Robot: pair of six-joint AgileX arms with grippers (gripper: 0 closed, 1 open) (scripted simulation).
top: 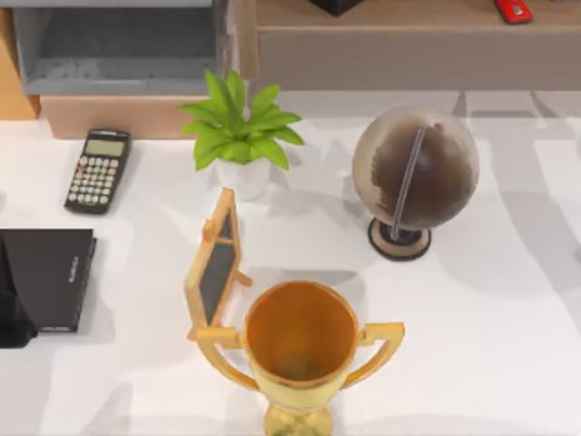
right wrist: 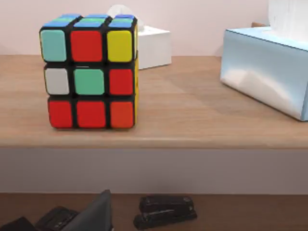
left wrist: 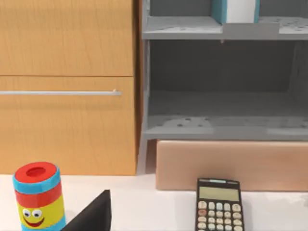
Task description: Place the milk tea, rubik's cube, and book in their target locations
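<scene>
From above, the white bench (top: 508, 309) carries a calculator (top: 98, 170), a thin black notebook (top: 50, 277), a potted plant (top: 238, 136), a small framed chalkboard (top: 215, 263), a globe (top: 415, 177) and a gold trophy (top: 301, 345). A dark part of the left arm (top: 11, 313) shows at the left edge beside the notebook.

The left wrist view looks at a wooden cabinet (left wrist: 67, 86) and a grey shelf unit (left wrist: 224, 86). The book (left wrist: 236, 10), light blue with white pages, stands upright on the upper grey shelf, apparently already placed. A colourful cylinder with a smiling face (left wrist: 37, 195), probably the milk tea, stands on the bench before the cabinet. One dark fingertip of the left tool (left wrist: 94, 214) shows, so its opening cannot be told.

The right wrist view shows the rubik's cube (right wrist: 89, 72) sitting on a wooden shelf (right wrist: 192, 115), near a pale blue box (right wrist: 264, 72), with a black stapler (right wrist: 166, 211) on the level below. One fingertip of the right tool (right wrist: 96, 214) shows; its state cannot be told.

Book and cube seem settled. If the milk tea is unplaced, the left tool must reach it next.
</scene>
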